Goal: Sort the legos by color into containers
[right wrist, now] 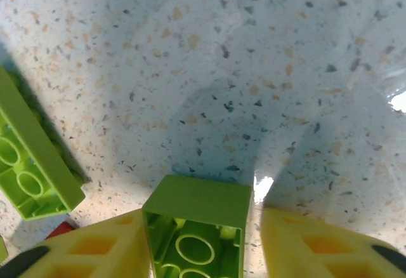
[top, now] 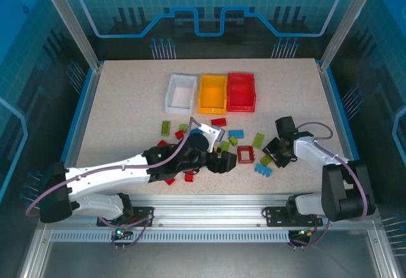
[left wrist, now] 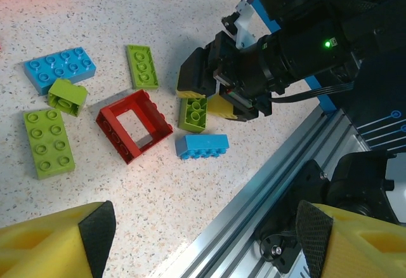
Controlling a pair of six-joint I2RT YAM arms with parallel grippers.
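Observation:
The white (top: 181, 92), orange-yellow (top: 212, 93) and red (top: 241, 91) containers stand in a row at the back. Legos lie scattered before them, among them a hollow red frame (top: 245, 155) (left wrist: 134, 125), a blue brick (left wrist: 202, 145) and a flat lime brick (left wrist: 48, 142). My right gripper (top: 274, 157) (right wrist: 203, 227) (left wrist: 204, 103) straddles a lime green brick (right wrist: 196, 202) (left wrist: 192, 114) on the table. Its left finger touches the brick and a sliver of table shows at the right finger. My left gripper (top: 223, 162) (left wrist: 203, 240) hovers open with nothing in it, just left of the red frame.
The aluminium rail (left wrist: 254, 214) runs along the near table edge, close under my left gripper. Another lime brick (right wrist: 32, 157) lies left of my right gripper. Red bricks (top: 189, 176) sit beside the left forearm. Blue side edges (top: 334, 110) bound the table.

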